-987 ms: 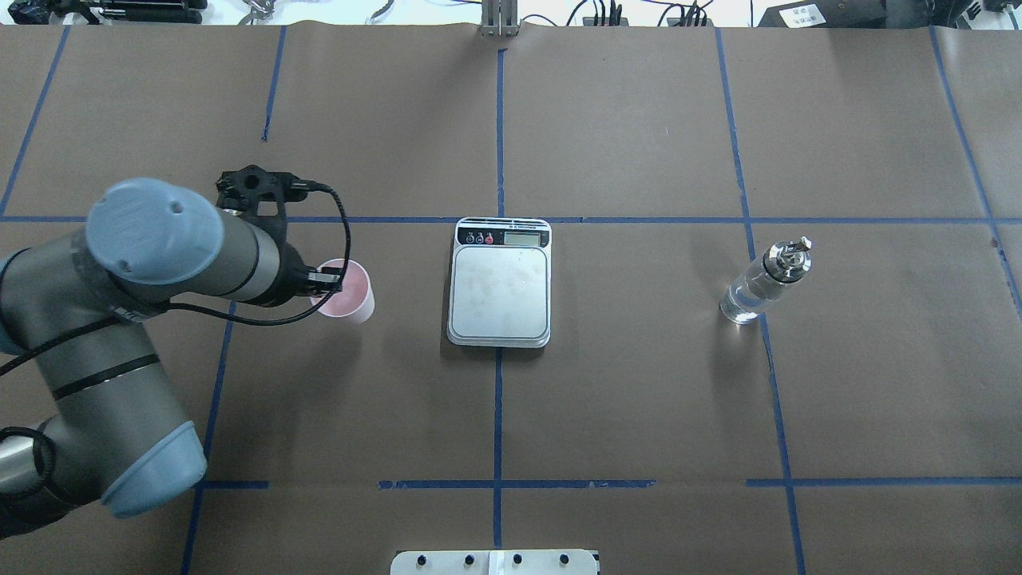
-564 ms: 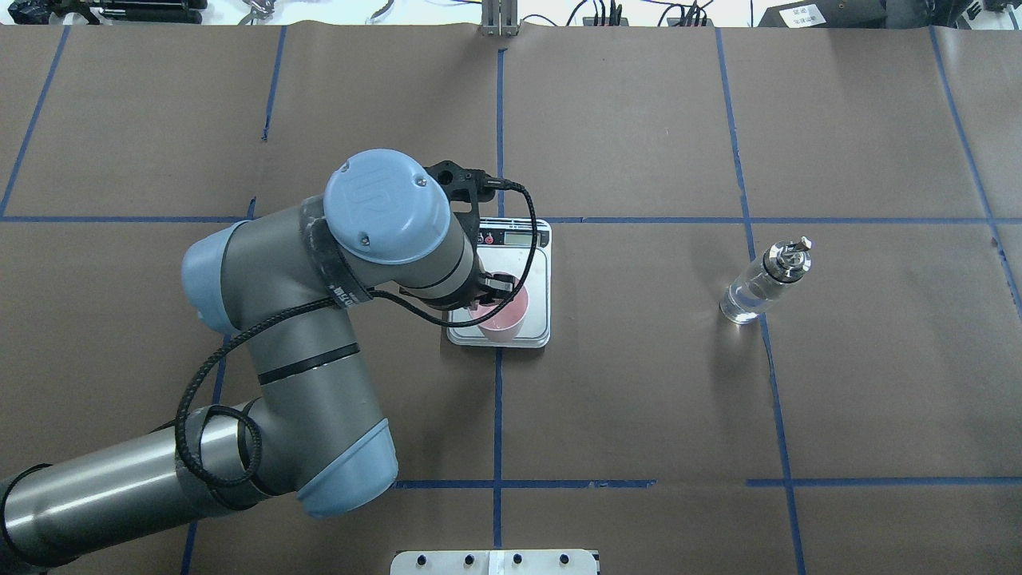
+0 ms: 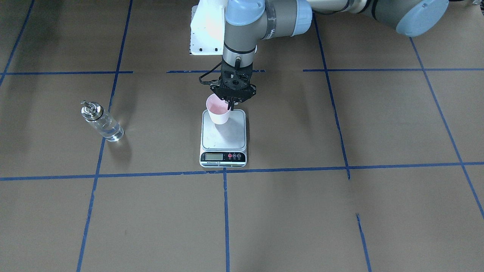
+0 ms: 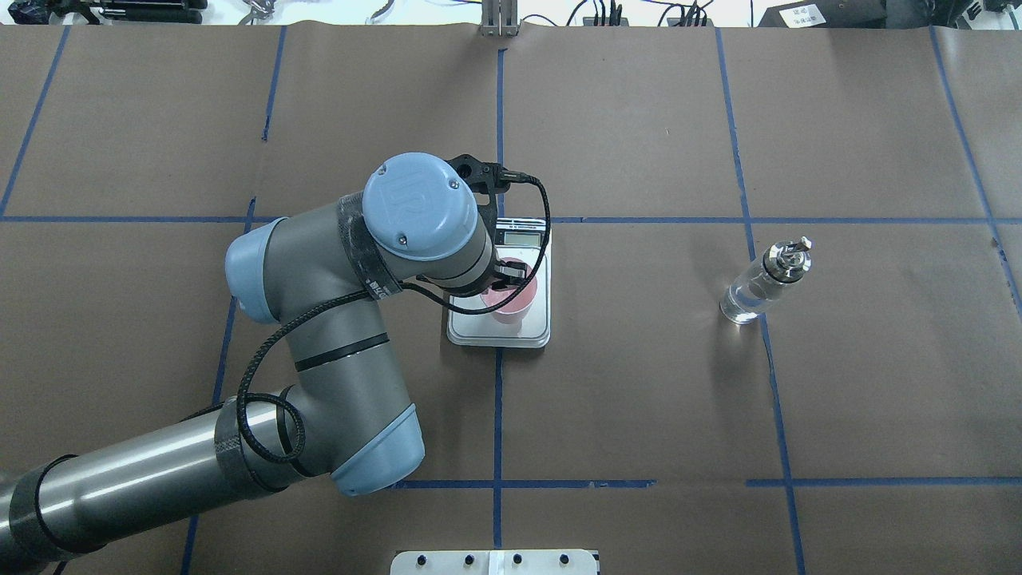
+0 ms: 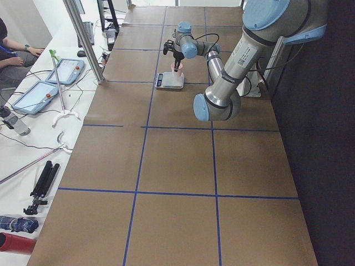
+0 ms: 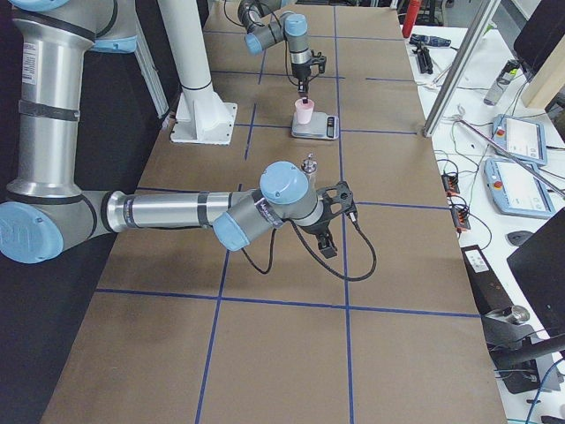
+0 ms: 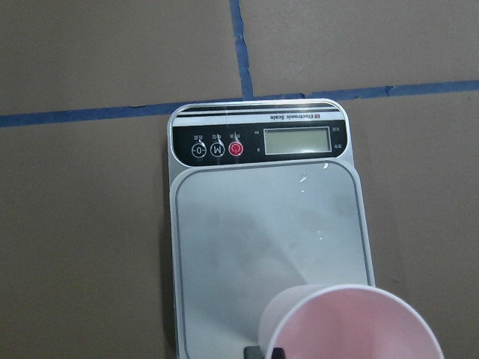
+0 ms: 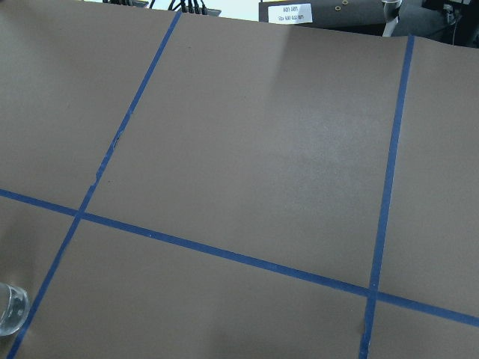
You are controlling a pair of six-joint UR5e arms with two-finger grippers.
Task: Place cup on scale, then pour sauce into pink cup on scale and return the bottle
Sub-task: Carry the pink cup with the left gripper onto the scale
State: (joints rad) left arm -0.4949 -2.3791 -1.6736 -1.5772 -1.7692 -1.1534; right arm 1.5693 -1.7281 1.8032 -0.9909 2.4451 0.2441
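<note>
My left gripper (image 3: 230, 104) is shut on the rim of the pale pink cup (image 3: 218, 112), one finger inside and one outside. The cup (image 4: 512, 301) is upright over the robot-side half of the scale (image 3: 227, 136), its base at the silver platform; I cannot tell whether it touches. The left wrist view looks down past the cup's rim (image 7: 352, 325) onto the scale (image 7: 262, 224) and its blank display. The bottle (image 4: 760, 286), with clear sauce in it, stands alone far to the robot's right. My right gripper (image 6: 328, 243) hovers over bare table near the bottle (image 6: 309, 165); it is open.
Blue tape lines grid the brown table cover. The white robot base plate (image 3: 204, 34) lies behind the scale. A person (image 5: 11, 47) sits at a side bench with tablets (image 5: 39, 94) and cables beyond the table's far edge.
My left arm has carried the cup from the table's left side to above the scale, and in the last half second it shifted a little further over the platform.
</note>
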